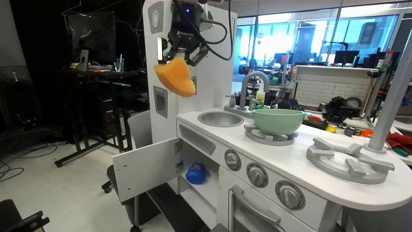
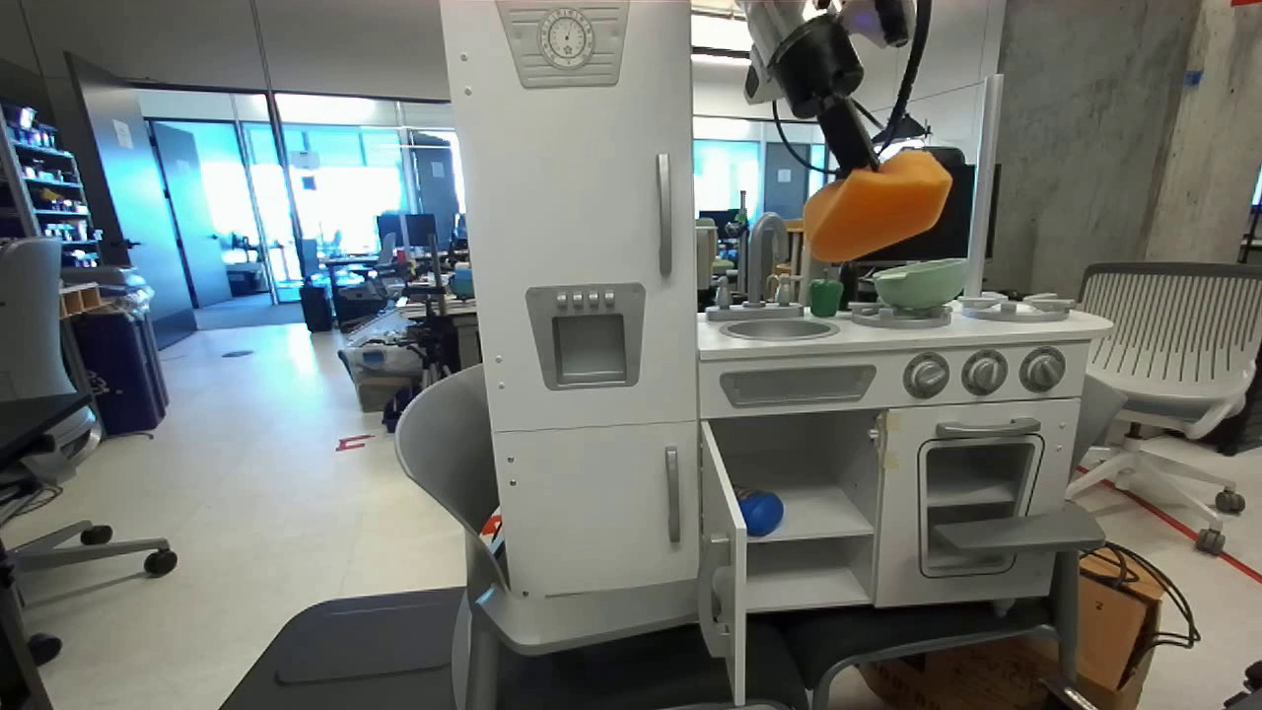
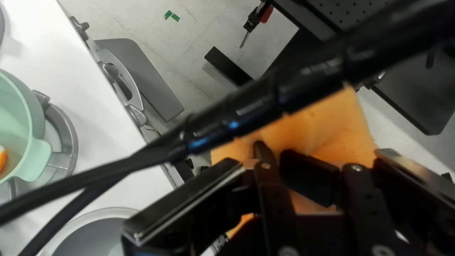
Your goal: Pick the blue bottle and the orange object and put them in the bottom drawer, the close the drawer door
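The orange object (image 1: 176, 77), a soft sponge-like piece pinched into a fold, hangs in my gripper (image 1: 179, 60), which is shut on it high in front of the counter. In the wrist view the orange object (image 3: 330, 124) spreads out behind the dark fingers (image 3: 273, 192), and a black cable hides part of it. The blue bottle (image 1: 196, 174) lies on the upper shelf inside the bottom drawer (image 2: 808, 587), near the hinge side. The drawer door (image 1: 148, 169) stands swung wide open; an exterior view shows the same drawer door (image 2: 725, 562) nearly edge-on.
A green bowl (image 1: 278, 121) sits tilted on the burner next to the sink, with a small orange-and-white item (image 3: 2, 160) inside. Beside it rise the faucet (image 1: 254, 80) and a green pepper (image 2: 825, 297). The tall white cabinet (image 2: 582, 217) stands alongside the arm. An oven handle (image 1: 254, 206) juts out.
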`<action>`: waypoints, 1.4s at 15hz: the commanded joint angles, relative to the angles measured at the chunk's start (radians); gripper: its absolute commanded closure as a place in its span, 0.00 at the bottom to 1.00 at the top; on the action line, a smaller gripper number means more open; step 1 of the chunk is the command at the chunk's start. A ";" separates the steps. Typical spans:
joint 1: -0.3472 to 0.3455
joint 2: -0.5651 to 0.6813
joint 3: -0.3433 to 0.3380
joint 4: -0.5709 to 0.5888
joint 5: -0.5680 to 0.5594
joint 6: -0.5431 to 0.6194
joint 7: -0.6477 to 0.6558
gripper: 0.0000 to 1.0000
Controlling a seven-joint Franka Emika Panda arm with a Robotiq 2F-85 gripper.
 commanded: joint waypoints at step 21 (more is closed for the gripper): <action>0.150 0.050 -0.237 -0.001 -0.593 -0.099 -0.587 0.98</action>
